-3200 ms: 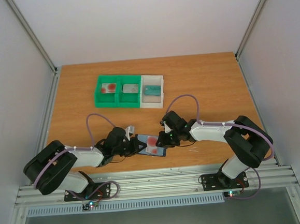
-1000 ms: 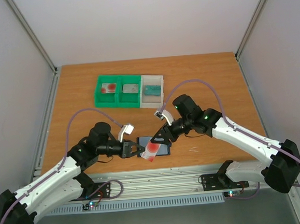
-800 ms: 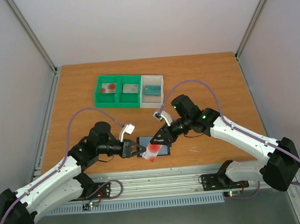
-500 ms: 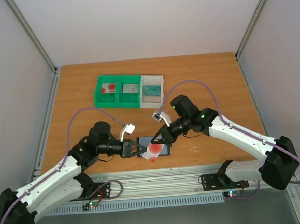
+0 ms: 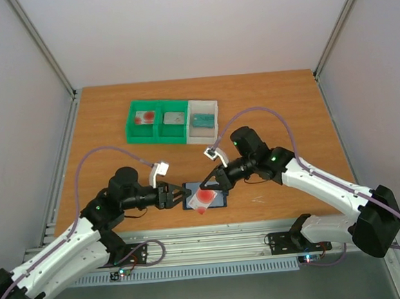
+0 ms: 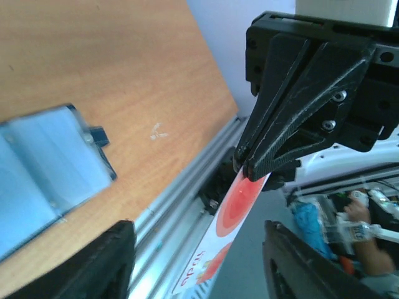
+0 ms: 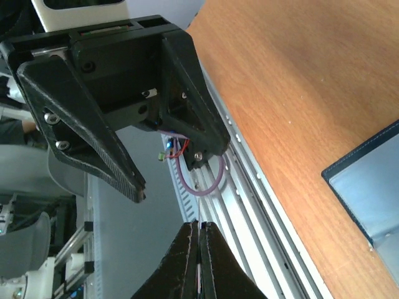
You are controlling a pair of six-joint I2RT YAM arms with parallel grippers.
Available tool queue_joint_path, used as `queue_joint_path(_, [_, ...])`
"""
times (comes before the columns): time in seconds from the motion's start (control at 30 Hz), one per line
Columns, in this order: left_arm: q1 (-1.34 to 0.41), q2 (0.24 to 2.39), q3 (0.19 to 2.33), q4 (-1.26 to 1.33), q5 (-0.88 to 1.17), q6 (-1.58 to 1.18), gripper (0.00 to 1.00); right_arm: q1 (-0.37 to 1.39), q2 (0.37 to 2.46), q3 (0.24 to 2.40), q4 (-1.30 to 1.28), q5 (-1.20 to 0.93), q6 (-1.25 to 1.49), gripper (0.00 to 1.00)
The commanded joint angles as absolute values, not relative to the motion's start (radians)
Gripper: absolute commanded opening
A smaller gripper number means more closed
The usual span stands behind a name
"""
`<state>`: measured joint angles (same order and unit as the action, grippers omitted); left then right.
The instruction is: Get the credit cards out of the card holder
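**Right arm holds a freed card over the card holder; left jaws are spread and empty**

From above, the right gripper (image 5: 204, 186) is clenched on a credit card (image 5: 202, 200), which is tilted over the card holder (image 5: 220, 198) lying on the table (image 5: 286, 101). The left gripper (image 5: 170, 194) sits just beside the holder's left end, open and empty. The left wrist view shows the card (image 6: 234, 208) pinched by one end only, apart from the holder (image 6: 43, 174). The right wrist view shows closed fingertips with the card edge-on and barely visible, facing the open left jaws. The pinch should probably stay firm, and the card should move to the left fingers, for them to take it.
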<state>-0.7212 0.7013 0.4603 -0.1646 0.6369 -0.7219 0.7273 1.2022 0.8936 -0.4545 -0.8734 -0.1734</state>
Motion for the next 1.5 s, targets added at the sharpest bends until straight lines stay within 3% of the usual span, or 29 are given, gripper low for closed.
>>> queue_joint_path(0.0, [-0.718,0.619,0.47,-0.179,0.487,-0.757,0.63,0.716,1.165,0.865,-0.319,-0.842,-0.012,0.01])
queue_joint_path(0.1, [-0.718,0.573,0.457,-0.166,0.437,-0.789,0.75,0.706,1.137,0.837,-0.22,-0.785,0.125,0.01])
queue_joint_path(0.23, [-0.719,0.542,0.441,-0.141,0.411,-0.818,0.83,0.697,1.106,0.801,-0.117,-0.703,0.26,0.01])
queue_joint_path(0.6, [-0.718,0.54,0.374,0.045,0.366,-0.936,0.83,0.696,1.077,0.697,0.146,-0.543,0.579,0.01])
queue_joint_path(0.83, [-0.719,0.576,0.331,0.184,0.371,-1.037,0.73,0.697,1.044,0.65,0.264,-0.475,0.674,0.01])
queue_joint_path(1.07, [-0.718,0.653,0.307,0.392,0.417,-1.151,0.53,0.698,1.052,0.629,0.334,-0.468,0.736,0.01])
queue_joint_path(1.47, [-0.719,0.633,0.261,0.46,0.342,-1.22,0.11,0.698,1.04,0.609,0.341,-0.462,0.746,0.01])
